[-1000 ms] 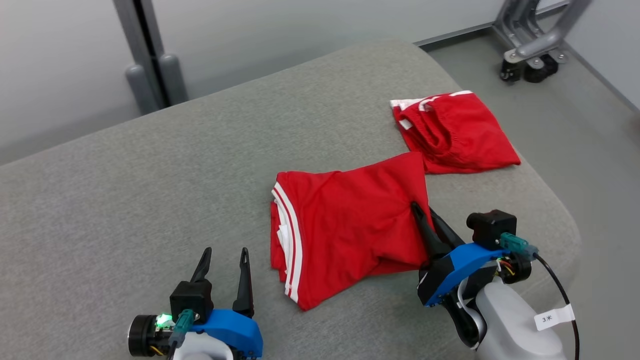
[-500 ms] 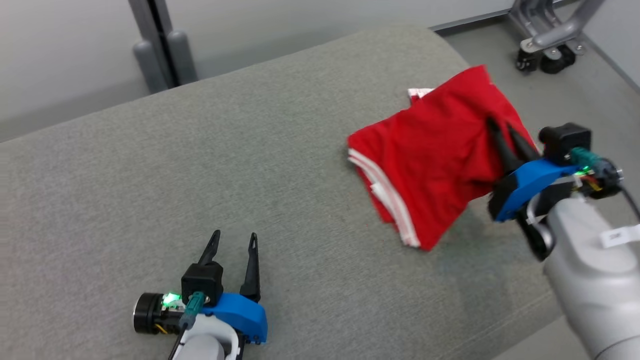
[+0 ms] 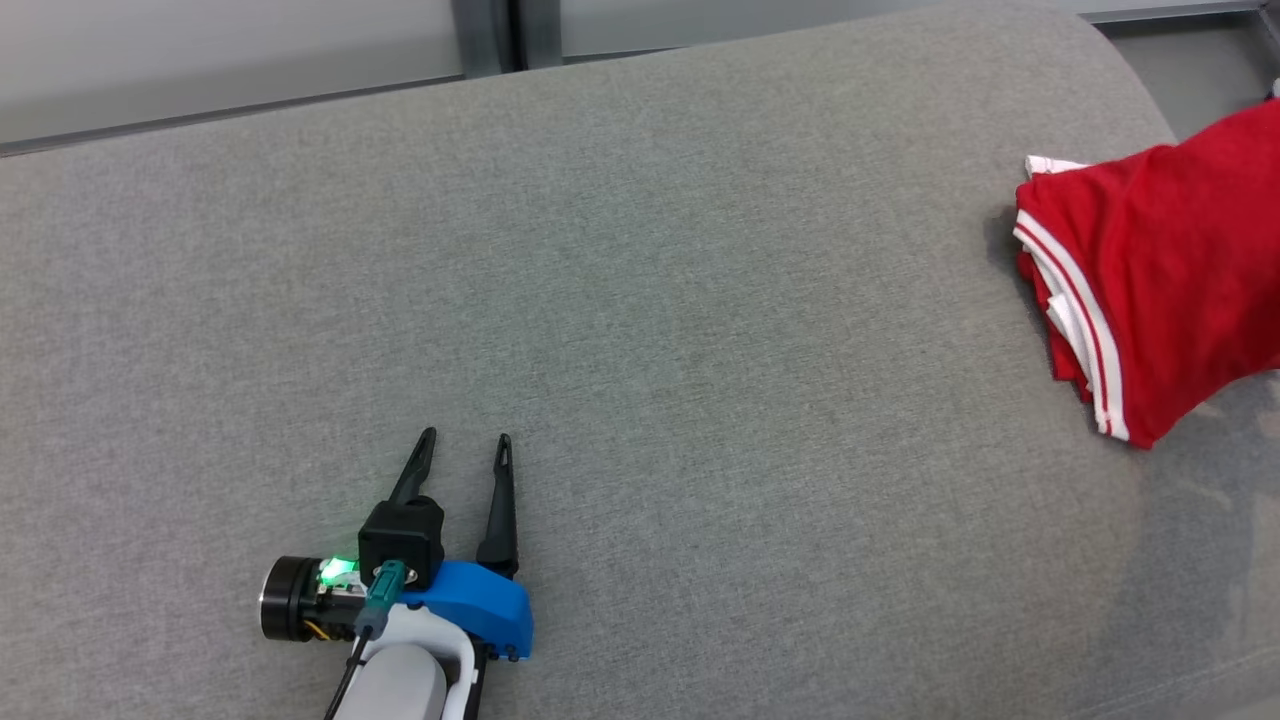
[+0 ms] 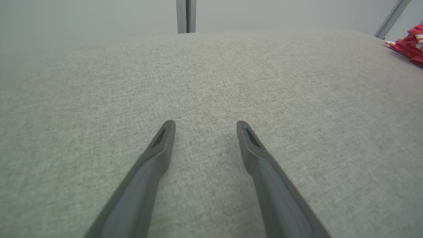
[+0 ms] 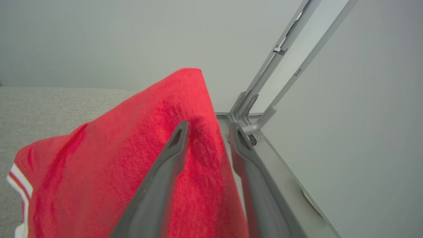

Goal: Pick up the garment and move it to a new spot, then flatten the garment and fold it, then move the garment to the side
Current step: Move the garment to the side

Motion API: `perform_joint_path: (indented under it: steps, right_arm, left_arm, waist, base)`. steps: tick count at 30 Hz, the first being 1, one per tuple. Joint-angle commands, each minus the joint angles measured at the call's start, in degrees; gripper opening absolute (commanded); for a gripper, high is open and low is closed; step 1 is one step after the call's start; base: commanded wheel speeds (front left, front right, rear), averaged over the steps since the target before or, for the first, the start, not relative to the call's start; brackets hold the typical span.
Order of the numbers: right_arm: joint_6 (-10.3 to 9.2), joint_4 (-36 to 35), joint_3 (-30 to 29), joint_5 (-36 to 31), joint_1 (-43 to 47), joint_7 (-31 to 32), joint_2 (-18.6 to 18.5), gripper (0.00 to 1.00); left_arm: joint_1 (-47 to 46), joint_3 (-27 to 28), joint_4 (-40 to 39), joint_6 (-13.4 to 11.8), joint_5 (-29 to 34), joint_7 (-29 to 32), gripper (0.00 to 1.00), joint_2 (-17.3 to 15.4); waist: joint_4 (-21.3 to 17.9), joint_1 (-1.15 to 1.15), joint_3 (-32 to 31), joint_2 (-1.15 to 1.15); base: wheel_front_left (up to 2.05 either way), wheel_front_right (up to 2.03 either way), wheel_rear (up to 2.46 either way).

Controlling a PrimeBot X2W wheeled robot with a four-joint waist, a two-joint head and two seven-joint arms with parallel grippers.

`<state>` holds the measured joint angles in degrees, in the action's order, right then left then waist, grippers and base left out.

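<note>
Right gripper [image 5: 209, 125] jaws parted, red white-striped garment [image 3: 1170, 260] slack between them: released, we judge. It sits at the grey cushion's [image 3: 640, 300] right end, well apart from our left gripper [image 3: 465, 436], also spread wide. We back straight out without snagging the fold — no legible writing.

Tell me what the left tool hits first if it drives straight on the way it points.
Most likely the grey cushion itself: the left tool points low across its fabric, with nothing lying ahead. The red garment sits far off to the right, out of line.
</note>
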<state>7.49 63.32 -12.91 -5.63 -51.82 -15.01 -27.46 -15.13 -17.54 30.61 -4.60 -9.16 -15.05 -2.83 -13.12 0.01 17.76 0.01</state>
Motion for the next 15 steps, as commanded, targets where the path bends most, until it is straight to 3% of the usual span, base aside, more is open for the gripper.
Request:
perform_joint_path:
  steps: [1, 4, 7, 11, 15]
  right_arm:
    - [0.01, -1.45, -1.07, -1.56, 0.27, -0.2, 1.0, 1.0]
    - [0.01, -6.36, -5.65, -3.93, 2.19, -0.19, 5.3, 1.0]
    - [0.0, -12.26, -6.04, -3.57, 3.58, -0.2, 10.02, 1.0]
    - [0.01, -20.04, -2.5, -0.58, 7.8, -0.18, 16.87, 1.0]
    - [0.01, -25.53, 3.07, 5.73, 13.11, -0.2, 20.69, 1.0]
  left_arm:
    - [-0.93, 0.2, -0.3, -0.35, -0.09, -0.17, 1.0, -0.12]
    - [-0.71, 0.62, -0.63, -0.41, -0.27, -0.16, 1.0, -0.13]
    - [-0.34, 1.03, -1.35, -0.5, -0.15, -0.16, 1.0, -0.12]
    - [0.52, 1.64, -2.58, -1.06, -0.28, -0.16, 1.0, -0.11]
    - [0.93, 2.95, -3.6, -1.4, -1.07, -0.17, 1.0, -0.08]
  waist:
    - [0.96, -0.01, 0.86, -0.01]
    - [1.22, -0.01, 0.75, -0.01]
    - [1.18, -0.01, 0.36, -0.01]
    - [1.15, -0.01, -0.39, -0.01]
    - [2.02, -0.01, -1.39, -0.01]
  base:
    - [0.0, 0.0, 0.0]
    - [0.0, 0.0, 0.0]
    - [0.0, 0.0, 0.0]
    - [0.0, 0.0, 0.0]
    - [0.0, 0.0, 0.0]
